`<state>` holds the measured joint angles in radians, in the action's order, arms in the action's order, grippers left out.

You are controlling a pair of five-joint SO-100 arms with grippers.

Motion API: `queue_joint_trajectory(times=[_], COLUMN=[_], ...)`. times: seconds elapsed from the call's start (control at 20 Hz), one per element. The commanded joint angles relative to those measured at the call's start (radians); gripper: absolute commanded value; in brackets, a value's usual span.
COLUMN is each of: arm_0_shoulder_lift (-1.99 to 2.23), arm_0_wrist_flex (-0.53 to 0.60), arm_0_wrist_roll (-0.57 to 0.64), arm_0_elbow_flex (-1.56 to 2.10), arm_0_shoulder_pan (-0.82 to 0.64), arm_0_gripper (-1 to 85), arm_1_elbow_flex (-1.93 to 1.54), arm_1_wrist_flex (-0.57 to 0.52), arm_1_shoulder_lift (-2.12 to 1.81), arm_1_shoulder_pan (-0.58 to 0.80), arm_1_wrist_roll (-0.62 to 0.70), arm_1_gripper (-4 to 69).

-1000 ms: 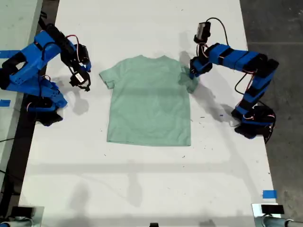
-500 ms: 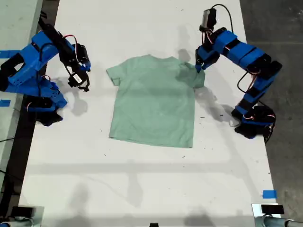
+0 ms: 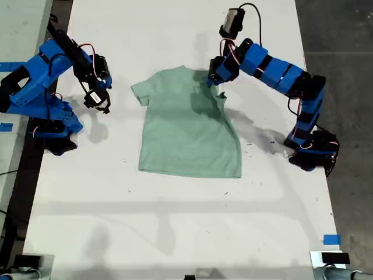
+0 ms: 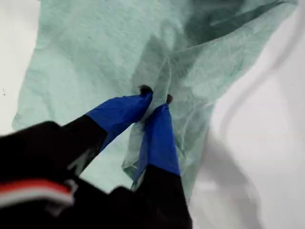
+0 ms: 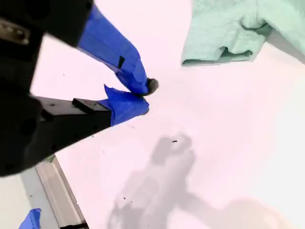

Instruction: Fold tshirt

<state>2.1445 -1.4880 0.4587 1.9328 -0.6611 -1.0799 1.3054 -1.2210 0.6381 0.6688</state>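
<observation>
Hidden and cut-off parts

The pale mint-green cloth t-shirt (image 3: 189, 128) has one sleeve hidden under my first gripper (image 3: 217, 77); both wrist views crop the shirt, and its neck label is too small to tell.

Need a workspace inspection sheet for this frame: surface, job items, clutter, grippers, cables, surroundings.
Surface: white table, small dark specks, otherwise bare.
Job's things: tshirt lying mostly flat at the table's middle; the sleeve on the exterior view's right is lifted and drawn inward over the body.
Clutter: nothing seen.
Grippers: my first gripper is shut on a pinch of the tshirt's cloth. My second gripper hangs above bare table beside the other sleeve, touching no cloth, fingers nearly together and holding nothing.
Cables: loose wires on both arms, none on the cloth.
Surroundings: blue tape piece near the table's edge at the exterior view's lower right; grey floor beyond.
</observation>
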Motion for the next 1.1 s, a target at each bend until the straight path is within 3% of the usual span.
queue_joint_trajectory(times=[0.0, 0.2, 0.25, 0.3, 0.35, 0.4, 0.75, 1.05], arm_0_shoulder_lift=[0.012, 0.000, 0.000, 0.000, 0.000, 0.000, 0.000, -0.054], arm_0_wrist_flex=[0.012, 0.023, 0.023, 0.023, 0.021, 0.021, 0.032, 0.043], arm_0_wrist_roll=[-0.012, -0.017, -0.017, -0.018, -0.020, -0.020, -0.021, -0.018], arm_0_elbow_flex=[-0.006, -0.006, -0.006, -0.006, -0.006, -0.006, -0.008, -0.057], arm_0_shoulder_pan=[0.020, 0.032, 0.034, 0.035, 0.037, 0.038, 0.041, 0.044], arm_0_gripper=[0.0, 0.0, 0.0, 0.0, 0.0, 0.0, 0.0, 0.0], arm_1_elbow_flex=[0.080, 0.057, 0.077, 0.117, 0.204, 0.256, 0.106, -0.173], arm_1_wrist_flex=[-0.169, -0.402, -0.423, -0.403, -0.311, -0.227, 0.100, 0.133], arm_1_shoulder_lift=[0.055, 0.244, 0.296, 0.348, 0.408, 0.430, -0.048, -0.391], arm_1_shoulder_pan=[-0.063, -0.084, -0.089, -0.089, -0.084, -0.080, -0.087, -0.147], arm_1_wrist_roll=[-0.067, -0.095, -0.095, -0.094, -0.100, -0.094, -0.046, -0.061], arm_1_gripper=[-2.1, -0.3, 11.4, 32.0, 41.2, 43.3, 40.6, 39.4])
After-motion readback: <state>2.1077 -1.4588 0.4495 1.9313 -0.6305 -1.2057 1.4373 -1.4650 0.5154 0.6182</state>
